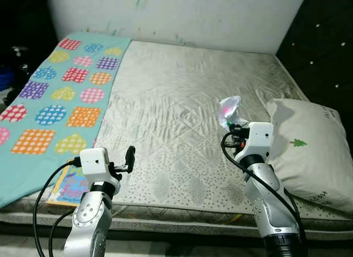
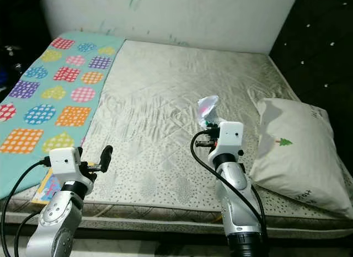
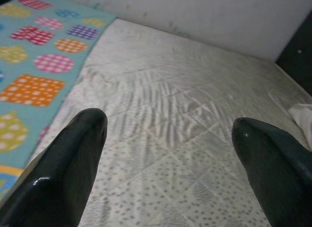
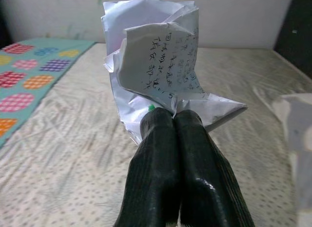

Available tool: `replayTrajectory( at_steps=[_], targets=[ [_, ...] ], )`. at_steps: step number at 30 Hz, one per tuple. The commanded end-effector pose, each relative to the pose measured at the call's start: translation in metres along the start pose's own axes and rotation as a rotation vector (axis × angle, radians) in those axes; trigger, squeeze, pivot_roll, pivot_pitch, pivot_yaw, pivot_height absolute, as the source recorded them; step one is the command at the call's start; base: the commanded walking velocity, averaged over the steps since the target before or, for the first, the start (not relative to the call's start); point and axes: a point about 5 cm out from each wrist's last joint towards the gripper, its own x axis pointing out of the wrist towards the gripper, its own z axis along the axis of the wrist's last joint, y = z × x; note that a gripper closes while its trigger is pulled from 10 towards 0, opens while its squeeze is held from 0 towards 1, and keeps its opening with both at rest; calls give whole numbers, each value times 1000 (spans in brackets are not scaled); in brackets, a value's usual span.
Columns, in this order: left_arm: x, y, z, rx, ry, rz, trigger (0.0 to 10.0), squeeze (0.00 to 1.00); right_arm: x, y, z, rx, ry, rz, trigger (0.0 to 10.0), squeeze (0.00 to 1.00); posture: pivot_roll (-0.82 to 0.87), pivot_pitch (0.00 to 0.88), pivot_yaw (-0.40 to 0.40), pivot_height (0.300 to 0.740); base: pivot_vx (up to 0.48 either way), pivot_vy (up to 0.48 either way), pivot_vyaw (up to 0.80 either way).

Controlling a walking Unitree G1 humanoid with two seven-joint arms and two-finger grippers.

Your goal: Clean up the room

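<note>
One crumpled paper (image 4: 156,66) with handwriting sits pinched in the right gripper (image 4: 173,117), jaws closed on its lower edge, held above the bed (image 1: 182,102) at about four o'clock. It looks feather-light, soft and easily torn. The left gripper (image 3: 168,134) hovers at seven o'clock, jaws apart and empty.
</note>
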Motion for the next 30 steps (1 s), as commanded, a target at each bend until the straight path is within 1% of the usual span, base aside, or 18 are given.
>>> replayTrajectory(
  at_steps=[1,3,14,19,30],
  targets=[
    [0,-3,0,-6,3,-2,10000,0,-1,-4,1,3,4,-10,10000,0,-40,101,-37,740,0,356,-587],
    [0,-3,0,-6,3,-2,10000,0,-1,-4,1,2,4,-9,10000,0,-41,102,-37,740,0,356,-519],
    [0,-3,0,-5,7,-5,10000,0,-2,-4,0,0,10,-10,10000,0,-43,106,-37,740,0,395,0],
    [0,-3,0,-4,8,-6,10000,0,-2,-5,0,-1,12,-11,10000,0,-43,106,-36,740,0,464,-492],
    [0,-3,-1,-2,8,-12,10000,0,-2,-4,-1,-3,13,-6,10000,0,-43,102,-34,740,0,480,0]
  ],
)
